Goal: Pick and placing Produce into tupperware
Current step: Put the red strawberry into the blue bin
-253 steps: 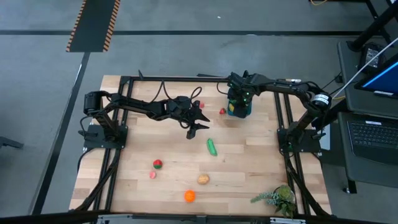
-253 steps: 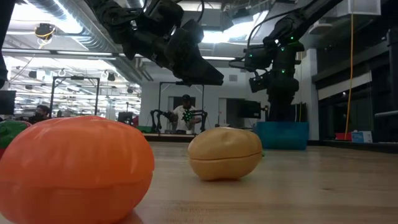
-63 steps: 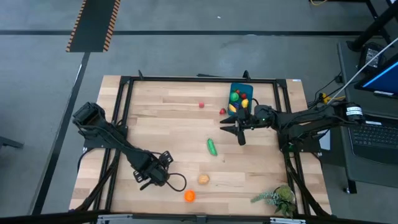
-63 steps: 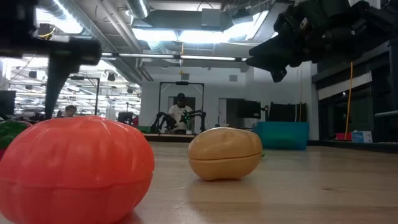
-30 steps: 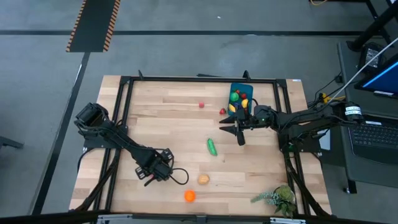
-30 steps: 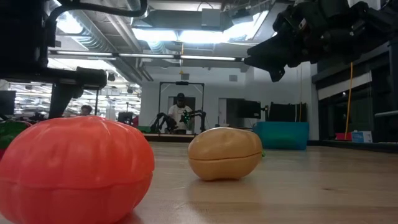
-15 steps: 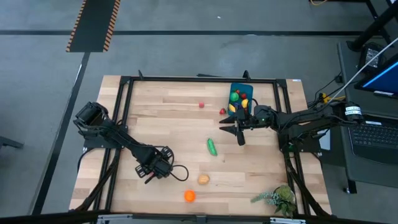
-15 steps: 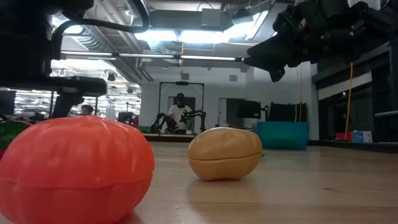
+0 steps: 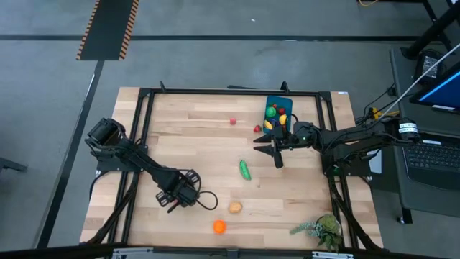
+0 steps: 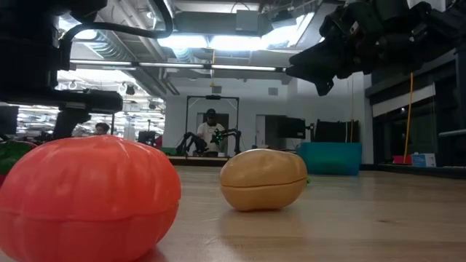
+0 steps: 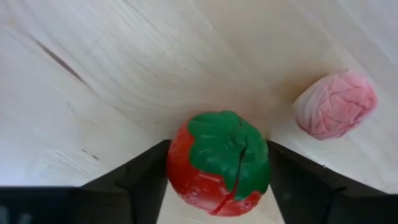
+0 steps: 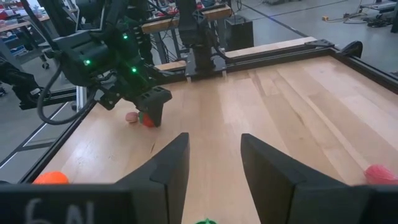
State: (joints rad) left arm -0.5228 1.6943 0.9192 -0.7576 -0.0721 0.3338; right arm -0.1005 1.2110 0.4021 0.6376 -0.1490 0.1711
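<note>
My left gripper [image 11: 214, 180] is down on the counter [image 9: 208, 144], its two dark fingers [image 11: 146, 177] standing either side of a glossy red tomato [image 11: 217, 163] with a green leafy cap; they flank it closely, but I cannot tell if they press it yet. Just beyond the tomato lies one pale pink, wrinkled ball [image 11: 336, 104], apart from it.

Farther out on the pale planks: one tan, seamed potato [image 9: 235, 207], one ribbed orange pumpkin [image 9: 218, 226], one slim green cucumber [image 9: 245, 170], and two small red pieces [image 9: 233, 121] near the far edge.

My right gripper [image 9: 275, 152] hangs above the counter with its fingers apart and empty. Just behind it sits the blue rectangular tupperware [image 9: 277, 103], holding green, yellow, orange and red produce. One leafy sprig [image 9: 320, 229] lies at the near right corner.
</note>
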